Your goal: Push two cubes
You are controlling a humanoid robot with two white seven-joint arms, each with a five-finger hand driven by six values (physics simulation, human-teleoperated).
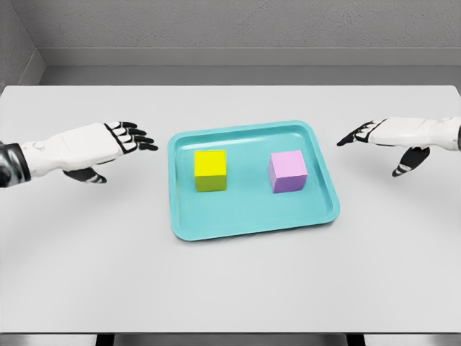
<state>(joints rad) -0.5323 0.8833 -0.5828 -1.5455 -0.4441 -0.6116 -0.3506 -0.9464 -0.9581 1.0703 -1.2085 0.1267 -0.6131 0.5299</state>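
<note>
- teal tray [184, 216] sits mid-table on the white table [230, 281], slightly rotated, long side running left-right
- yellow cube [210, 170] inside tray, left half, resting flat on tray floor
- pink cube [288, 171] inside tray, right half, also flat on the floor; the two cubes are well apart with bare tray between them
- neither cube touches the tray rim
- left hand [97, 148] comes in from the left edge, outside the tray, near its upper-left corner; fingers spread and stretched toward the tray, thumb hanging below, holding nothing
- left fingertips [148, 146] are just short of the tray's left rim, not touching it
- right hand [392, 137] comes in from the right edge, outside the tray, near its upper-right corner; fingers extended toward the tray, thumb pointing down, holding nothing
- right hand is apart from the tray rim, no contact with either cube
- grey wall [230, 29] behind the table
</note>
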